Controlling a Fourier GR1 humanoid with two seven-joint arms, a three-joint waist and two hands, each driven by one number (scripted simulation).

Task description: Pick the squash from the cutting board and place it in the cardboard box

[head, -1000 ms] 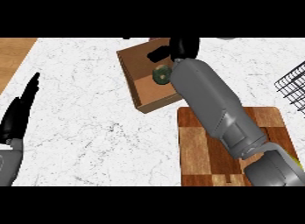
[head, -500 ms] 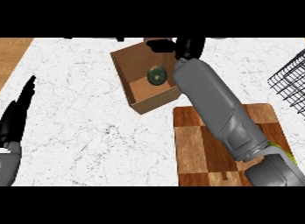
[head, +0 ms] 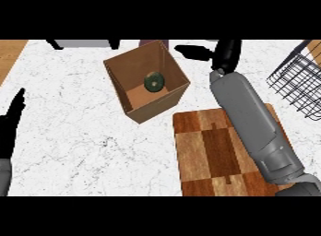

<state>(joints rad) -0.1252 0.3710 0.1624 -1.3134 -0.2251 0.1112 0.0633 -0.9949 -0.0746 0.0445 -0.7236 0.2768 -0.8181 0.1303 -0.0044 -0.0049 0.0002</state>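
The dark green squash (head: 153, 82) lies inside the open cardboard box (head: 164, 103) on the white marble counter. The wooden cutting board (head: 214, 156) sits to the box's lower right with nothing on it. My right hand (head: 224, 53) is up beyond the box's right side, apart from the squash, its fingers straight and holding nothing. At the left edge my left hand (head: 7, 131) rests with fingers straight, well away from the box.
A black wire basket (head: 305, 85) stands at the right edge. My right forearm (head: 255, 126) lies across the cutting board's right part. A dark object (head: 193, 50) and a grey item (head: 85, 44) sit along the counter's far edge.
My right hand has drawn back and to the right, away from the box, leaving the squash inside. The box now shows further left and lower. The left hand stays put.
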